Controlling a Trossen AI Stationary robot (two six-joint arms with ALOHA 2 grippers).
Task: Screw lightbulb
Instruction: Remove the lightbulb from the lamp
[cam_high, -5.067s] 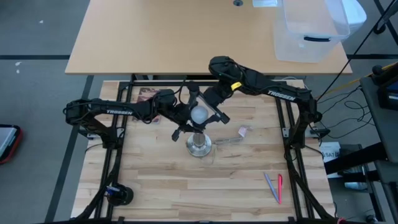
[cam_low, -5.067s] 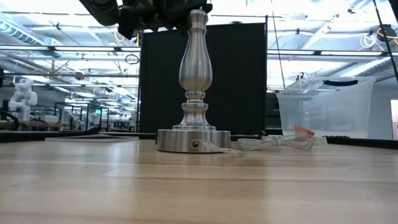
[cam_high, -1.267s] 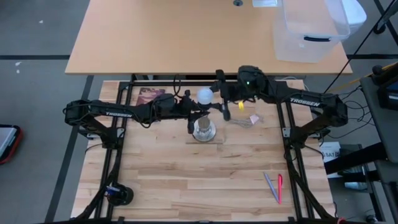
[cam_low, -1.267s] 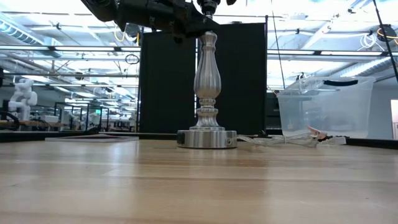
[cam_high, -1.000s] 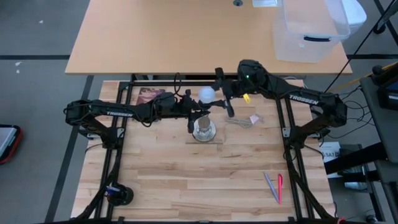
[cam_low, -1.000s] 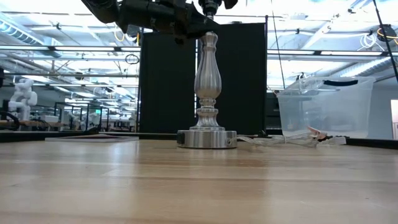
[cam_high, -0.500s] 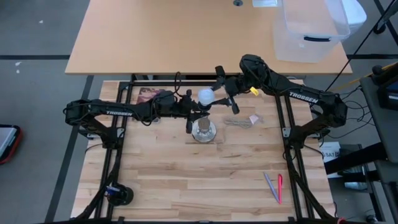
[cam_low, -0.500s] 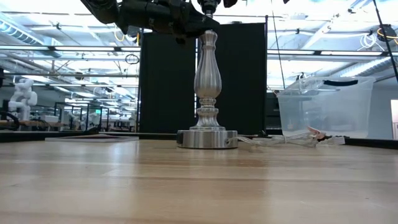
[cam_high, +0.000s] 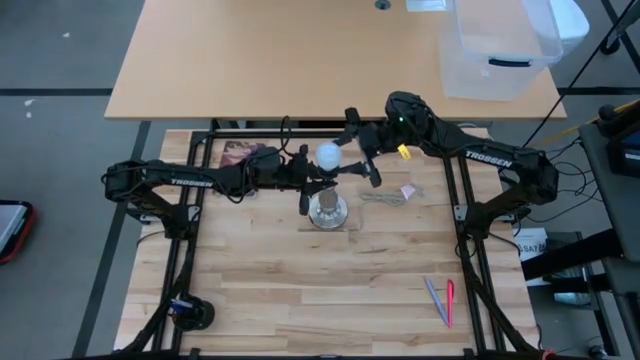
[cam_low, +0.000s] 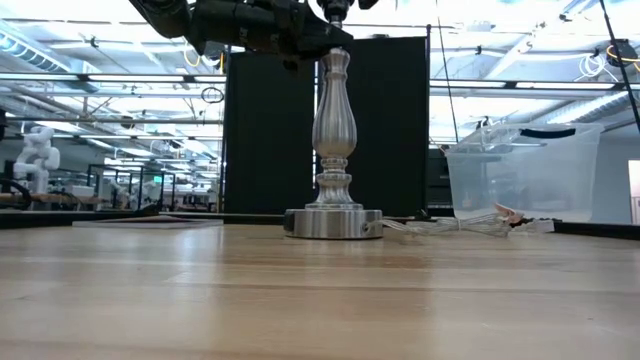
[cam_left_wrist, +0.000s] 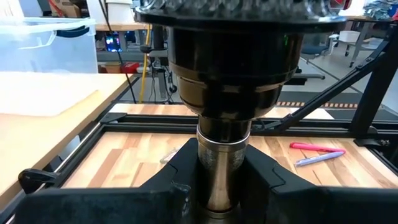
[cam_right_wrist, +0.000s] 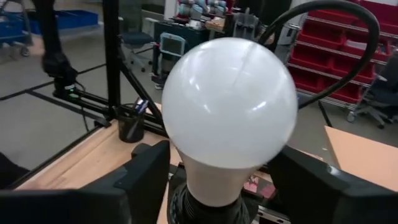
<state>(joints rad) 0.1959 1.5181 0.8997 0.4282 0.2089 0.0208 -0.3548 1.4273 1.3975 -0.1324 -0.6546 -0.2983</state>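
Observation:
The lightbulb (cam_right_wrist: 230, 99), a frosted white globe, stands upright in the dark socket (cam_left_wrist: 230, 62) on top of the silvery lamp stand (cam_low: 333, 140). The stand's round base (cam_high: 325, 211) rests on the wooden table. In the high view the bulb (cam_high: 327, 155) shows just beyond the base. My right gripper (cam_high: 340, 157) comes from the table's right and is open around the bulb. My left gripper (cam_high: 312, 190) comes from the left and is shut on the stand below the socket. The bulb's screw base is hidden inside the socket. My left gripper pinches the stand's thin silver neck (cam_left_wrist: 224, 163), just under the socket, between its two fingers (cam_left_wrist: 155, 186). The fingers come level from the table's left and lie across the upright stand. My right gripper has its two fingers (cam_right_wrist: 149, 177) on either side of the bulb's narrow lower part (cam_right_wrist: 217, 177), just above the socket, coming about level from the table's right. The bulb stands upright in the socket.
A clear cord (cam_high: 382, 197) runs from the stand's base to a small pink-tipped wrapper (cam_high: 408, 190) on its right. Pens (cam_high: 441, 300) lie near the front right. A clear bin (cam_high: 500, 45) stands on the far table. A black round object (cam_high: 190, 313) sits at the front left.
My right gripper has turned at the wrist about the bulb while staying at the socket. The bulb, the stand and my left gripper have moved toward the table's far side.

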